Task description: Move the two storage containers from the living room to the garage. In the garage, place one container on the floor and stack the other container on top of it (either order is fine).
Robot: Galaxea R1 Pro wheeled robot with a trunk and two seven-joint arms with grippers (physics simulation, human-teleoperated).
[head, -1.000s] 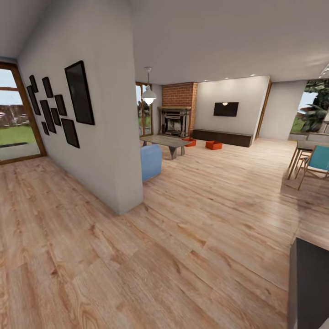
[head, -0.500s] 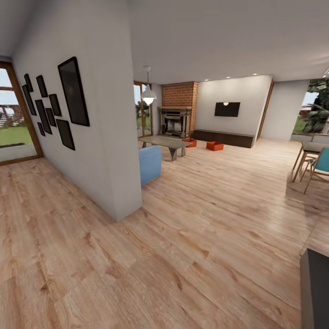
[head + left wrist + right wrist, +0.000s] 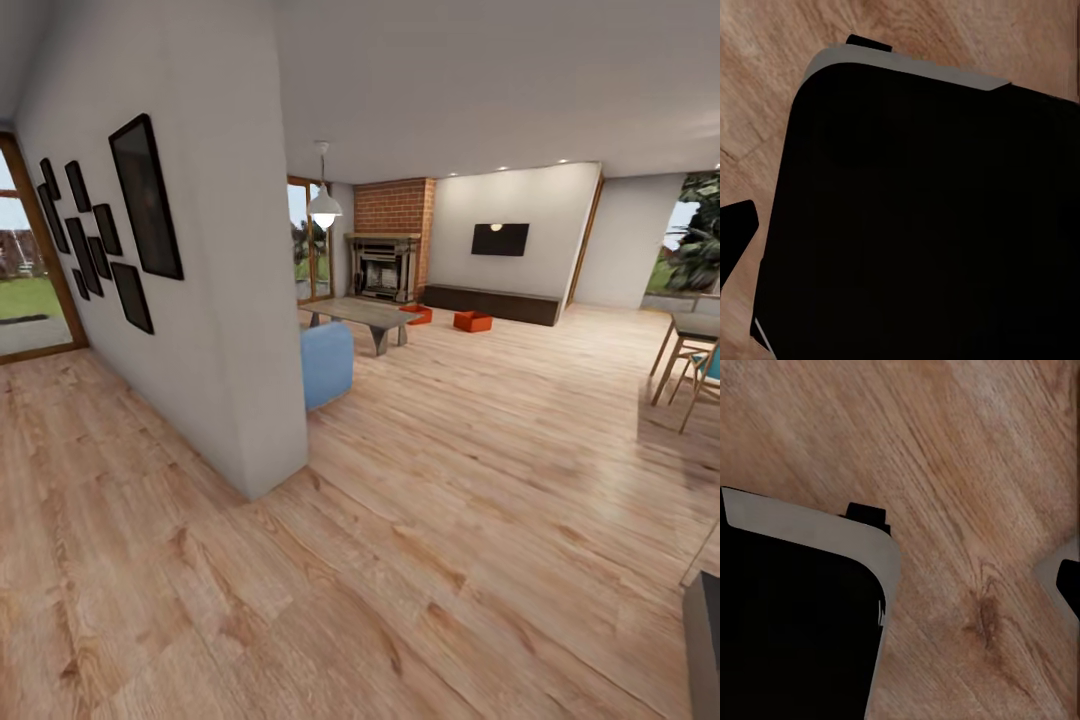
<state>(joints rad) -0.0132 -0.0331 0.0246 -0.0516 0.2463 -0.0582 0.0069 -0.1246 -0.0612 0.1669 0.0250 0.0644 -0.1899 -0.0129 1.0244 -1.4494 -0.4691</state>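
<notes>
Planks of light wood floor (image 3: 430,520) spread across the head view, running back through the living room (image 3: 470,300). Next in size, a white partition wall (image 3: 215,300) stands at the left, carrying a cluster of dark picture frames (image 3: 105,225), and it cuts off most of a blue sofa (image 3: 327,362), of which just one end pokes out. A grey coffee table (image 3: 362,312) beyond the sofa covers part of one of the two storage containers (image 3: 416,313); the other (image 3: 471,321) sits in the open just beside it. Both rest on the planks before the brick fireplace (image 3: 385,262), far away and too small for detail. A dining chair (image 3: 700,375) is clipped by the right edge.

Each wrist view looks down past a dark rounded body (image 3: 922,217), grey-rimmed (image 3: 817,529), onto wood grain. Neither view reveals fingertips clearly, so I cannot tell whether the left or right gripper is apart or together.
</notes>
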